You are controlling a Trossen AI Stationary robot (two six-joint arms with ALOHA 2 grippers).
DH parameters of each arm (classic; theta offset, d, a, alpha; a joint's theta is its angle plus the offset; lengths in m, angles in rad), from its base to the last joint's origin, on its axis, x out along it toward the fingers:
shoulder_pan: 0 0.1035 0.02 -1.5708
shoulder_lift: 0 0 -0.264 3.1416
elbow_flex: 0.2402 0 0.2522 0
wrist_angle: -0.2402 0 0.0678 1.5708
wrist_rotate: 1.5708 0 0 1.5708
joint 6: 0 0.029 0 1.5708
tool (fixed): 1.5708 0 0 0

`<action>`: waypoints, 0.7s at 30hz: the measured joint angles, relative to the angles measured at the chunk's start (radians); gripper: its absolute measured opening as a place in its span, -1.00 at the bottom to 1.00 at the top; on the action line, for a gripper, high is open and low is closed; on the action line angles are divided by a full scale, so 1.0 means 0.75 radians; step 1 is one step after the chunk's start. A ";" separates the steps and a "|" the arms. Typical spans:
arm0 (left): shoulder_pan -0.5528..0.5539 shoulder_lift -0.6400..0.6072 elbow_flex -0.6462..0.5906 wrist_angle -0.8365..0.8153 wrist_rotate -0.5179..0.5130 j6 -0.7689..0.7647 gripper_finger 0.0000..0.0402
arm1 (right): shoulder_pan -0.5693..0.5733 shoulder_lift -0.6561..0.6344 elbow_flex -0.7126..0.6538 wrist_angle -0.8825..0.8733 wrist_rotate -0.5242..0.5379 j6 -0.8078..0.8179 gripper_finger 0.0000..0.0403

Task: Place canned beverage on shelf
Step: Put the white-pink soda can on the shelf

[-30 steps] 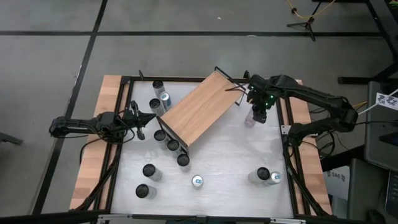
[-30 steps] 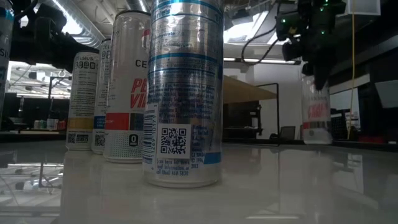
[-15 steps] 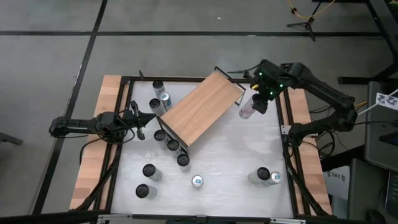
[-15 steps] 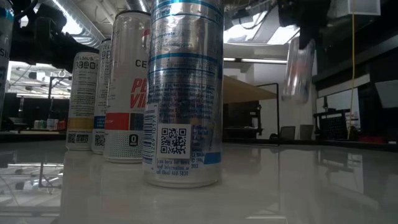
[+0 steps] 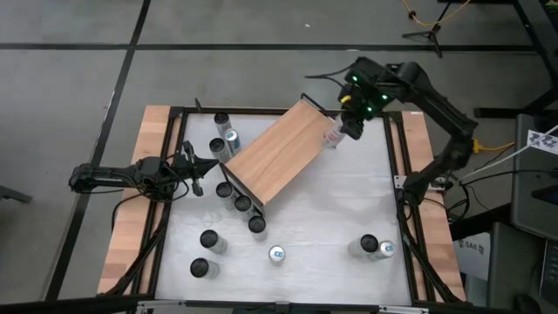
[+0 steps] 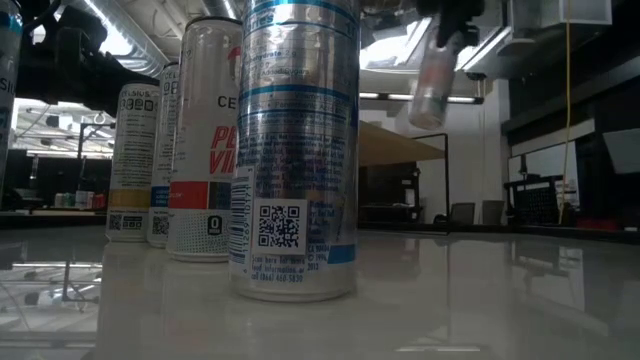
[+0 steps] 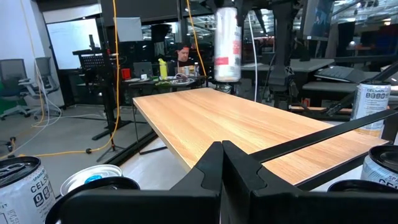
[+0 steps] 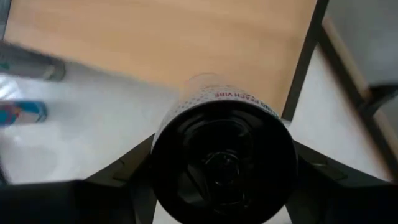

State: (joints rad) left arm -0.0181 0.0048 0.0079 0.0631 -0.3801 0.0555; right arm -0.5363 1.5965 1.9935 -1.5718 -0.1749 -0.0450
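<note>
A: Light-brown wood fills the middle of the high view: the shelf (image 5: 281,161) lies slantwise across the white table (image 5: 340,222). The right gripper (image 5: 349,122) hangs over its far right end, clamped on a can (image 5: 333,137) held clear of the board. The left gripper (image 5: 202,168) waits at the table's left side, pinched shut on nothing. Loose cans (image 5: 232,202) stand along the shelf's near edge and toward the front of the table.

B: And from table height?

A: A big silver can (image 6: 295,150) blocks the middle of the low view. Behind it the carried can (image 6: 432,75) hangs tilted in the air, above the shelf's end (image 6: 400,145).

B: The left wrist camera?

A: It looks past its own closed fingers (image 7: 222,163) along the board (image 7: 249,134). The can (image 7: 227,45) shows upright above the far end, not touching the wood.

B: The right wrist camera?

A: The can's top (image 8: 224,165) fills the view between the gripper's fingers (image 8: 121,168), with the shelf (image 8: 168,31) and its black frame end (image 8: 305,56) below.

B: So which step is this?

A: I judge it the carry, nearly over the target. Next comes a level descent onto the board, inside the frame end, with the can upright before the fingers let go; a tilted release risks a topple.
</note>
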 joint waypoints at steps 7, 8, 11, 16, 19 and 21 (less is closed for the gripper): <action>0.001 0.000 0.000 0.000 0.001 -0.001 -1.00 | -0.012 0.144 0.199 0.002 0.048 -0.125 0.25; 0.000 0.000 0.000 0.000 0.000 -0.001 -1.00 | -0.013 0.157 0.209 0.001 0.048 -0.133 0.25; 0.000 0.000 0.000 0.000 0.000 0.000 -1.00 | -0.027 0.181 0.214 -0.001 0.051 -0.153 0.25; 0.001 0.000 0.000 0.000 0.000 -0.001 -1.00 | -0.039 0.202 0.214 -0.001 0.059 -0.157 0.25; 0.000 0.000 0.000 0.000 0.000 -0.001 -1.00 | -0.040 0.202 0.214 -0.001 0.073 -0.161 0.25; 0.000 0.000 0.000 0.000 0.000 -0.001 -1.00 | -0.048 0.202 0.214 0.000 0.070 -0.160 0.25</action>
State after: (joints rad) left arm -0.0179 0.0048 0.0081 0.0631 -0.3801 0.0551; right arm -0.5724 1.7477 2.1536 -1.5719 -0.1226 -0.1654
